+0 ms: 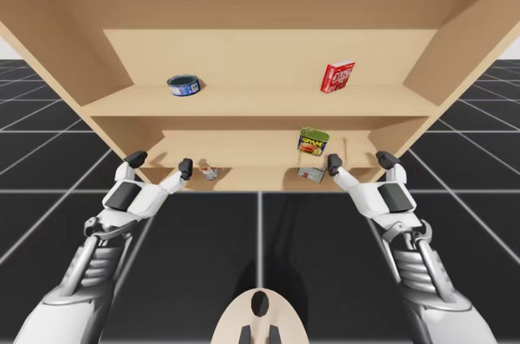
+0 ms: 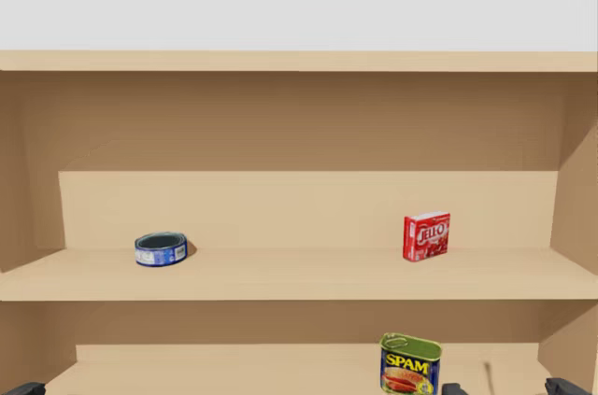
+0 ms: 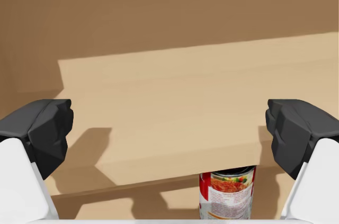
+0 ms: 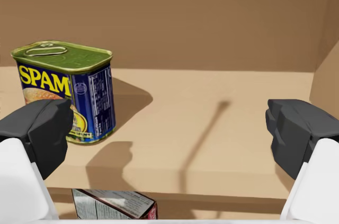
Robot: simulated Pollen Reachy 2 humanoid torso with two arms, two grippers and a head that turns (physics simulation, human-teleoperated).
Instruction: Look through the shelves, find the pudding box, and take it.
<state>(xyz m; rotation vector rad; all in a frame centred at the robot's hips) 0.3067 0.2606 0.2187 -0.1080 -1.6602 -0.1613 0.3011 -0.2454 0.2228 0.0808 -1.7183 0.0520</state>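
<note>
Confusion is looming as the main danger, because two boxes are sitting on these shelves. One, the red box (image 2: 426, 236), is standing upright at the right of the upper shelf (image 1: 260, 104). The other, a pale-panelled box (image 4: 114, 204), is lying flat on the lowest shelf (image 1: 260, 180), tucked under the near edge of the middle shelf (image 4: 212, 144) and just below my right hand (image 1: 360, 162). I'm judging the low one to be the pudding box, but its front isn't facing me, so grabbing the wrong box is a real risk.

Both hands are hovering spread wide and empty, with my left hand (image 1: 161, 163) off to the left. The right hand is pointing along the middle shelf rather than beneath it, so dropping for the low box is risking a finger knock against that board. The blue rectangular can (image 4: 66, 91) is standing just left of that hand, and a careless swing could be toppling it.
</note>
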